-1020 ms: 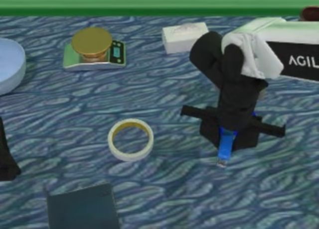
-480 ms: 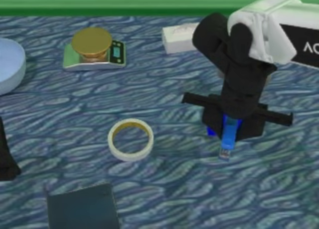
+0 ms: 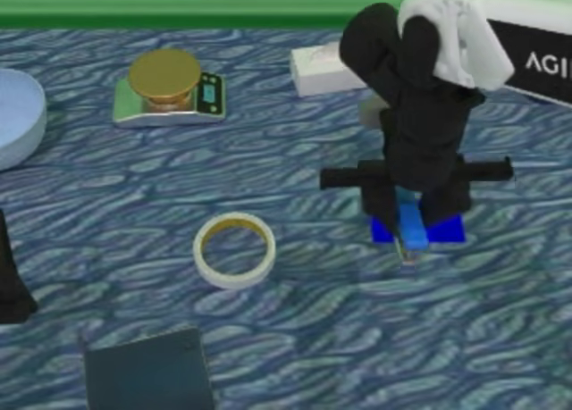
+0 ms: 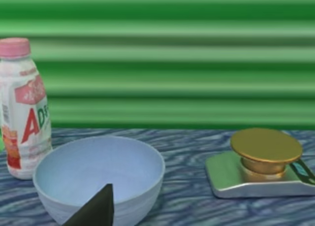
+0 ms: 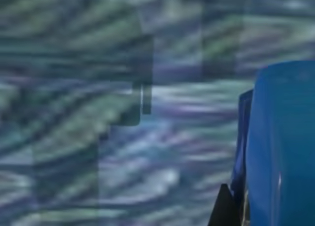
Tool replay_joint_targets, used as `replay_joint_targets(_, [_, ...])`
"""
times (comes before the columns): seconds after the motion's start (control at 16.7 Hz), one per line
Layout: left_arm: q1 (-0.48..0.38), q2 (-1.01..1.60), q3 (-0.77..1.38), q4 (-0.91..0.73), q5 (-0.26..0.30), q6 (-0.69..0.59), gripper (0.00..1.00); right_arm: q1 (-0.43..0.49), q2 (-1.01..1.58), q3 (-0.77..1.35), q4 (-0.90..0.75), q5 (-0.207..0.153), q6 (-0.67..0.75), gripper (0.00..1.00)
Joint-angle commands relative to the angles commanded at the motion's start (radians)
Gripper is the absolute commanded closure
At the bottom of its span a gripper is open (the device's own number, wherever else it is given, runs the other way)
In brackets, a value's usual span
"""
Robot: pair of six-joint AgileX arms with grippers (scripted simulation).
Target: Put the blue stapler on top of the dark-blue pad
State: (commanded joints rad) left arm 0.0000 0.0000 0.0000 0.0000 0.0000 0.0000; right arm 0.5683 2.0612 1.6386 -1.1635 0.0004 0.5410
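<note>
Stapler (image 3: 411, 224), a slim light-blue bar with a silver tip, sits pinched in the right gripper (image 3: 409, 215) over the royal-blue pad (image 3: 445, 231), at 3 o'clock from the tape ring (image 3: 235, 250). Left arm parked at the left edge.

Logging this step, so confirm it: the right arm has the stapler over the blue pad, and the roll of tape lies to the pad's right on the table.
One detail is wrong. In the top view the roll of tape lies to the left of the blue pad, not its right. The rest stands: the right gripper has the stapler over the pad.
</note>
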Motion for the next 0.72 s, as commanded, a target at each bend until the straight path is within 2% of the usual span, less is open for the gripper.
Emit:
replay_joint_targets(0.24, [0.000,0.000,0.000,0.000,0.000,0.000,0.00,-0.033,0.062,0.098,-0.053,0.000,-0.352,1.00])
replay_joint_targets(0.72, [0.000,0.000,0.000,0.000,0.000,0.000,0.00,-0.110,0.168,0.281,-0.156,0.000,-1.199,1.00])
